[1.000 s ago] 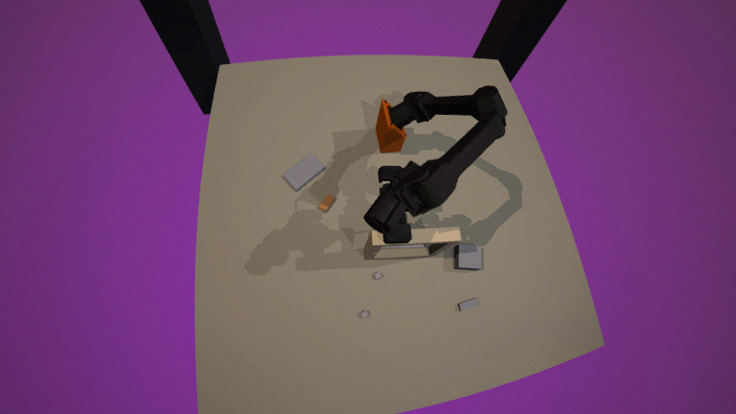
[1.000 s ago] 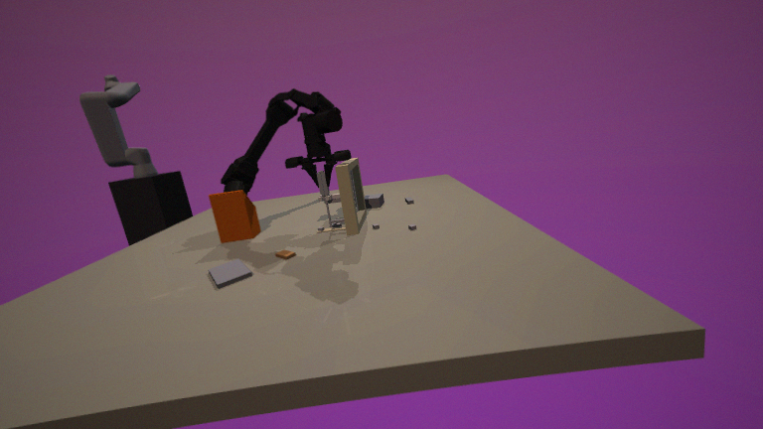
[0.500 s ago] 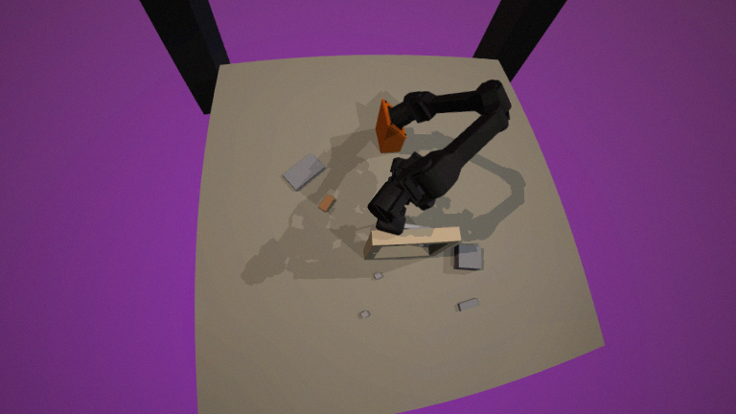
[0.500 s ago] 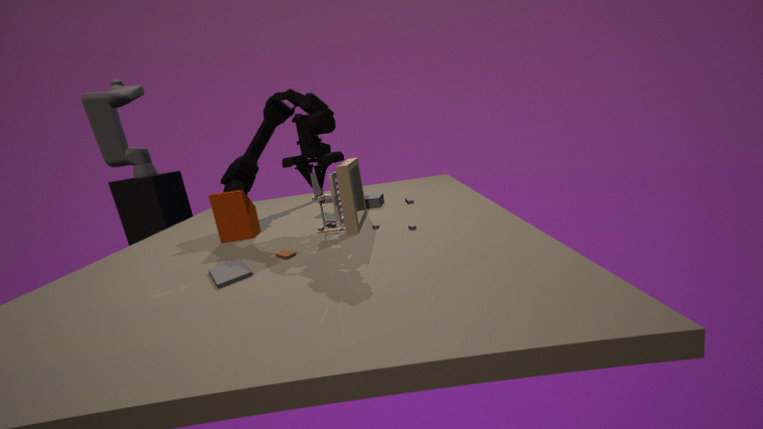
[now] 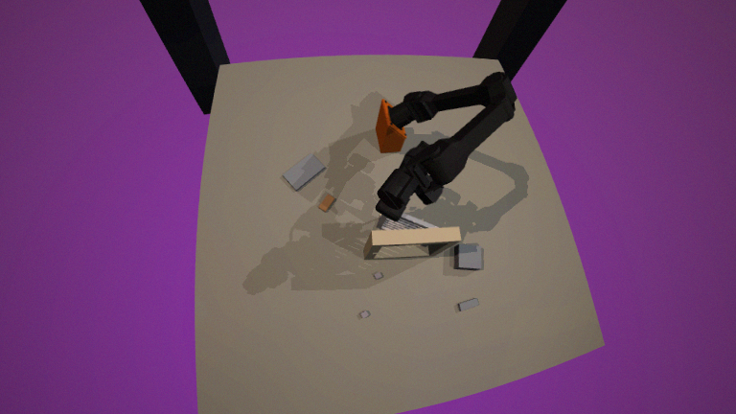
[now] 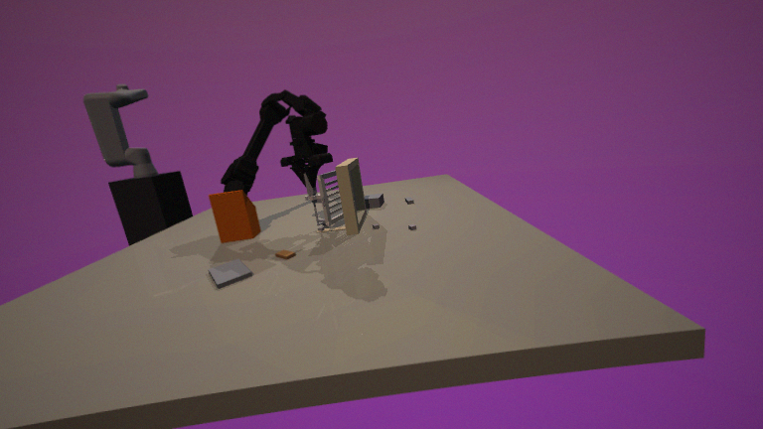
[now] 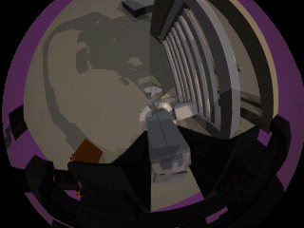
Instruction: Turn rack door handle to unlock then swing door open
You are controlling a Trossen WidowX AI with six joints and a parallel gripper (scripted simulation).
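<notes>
The slatted grey door [image 5: 419, 221] [image 6: 323, 200] [image 7: 233, 102] stands partly open, well short of square. Its free edge is swung out of the cream frame [image 5: 415, 236] [image 6: 347, 200] toward the arm's side. The upright grey handle [image 6: 309, 188] [image 7: 167, 147] stands off the door's face near the free edge. My gripper [image 6: 310, 181] [image 7: 166, 135] points down and is shut on the handle, one black finger on each side. In the top view the arm hides the handle and fingertips. How far the handle is turned is hard to tell.
An orange block [image 5: 390, 139] [image 6: 231, 218] stands by the arm's base. A grey slab [image 5: 304, 172] [image 6: 230, 273] and small orange block [image 5: 326, 202] [image 6: 285, 254] lie on the door's free-edge side. A grey box [image 5: 469, 256] [image 6: 375, 200] sits by the frame's hinge end; small grey pieces lie behind.
</notes>
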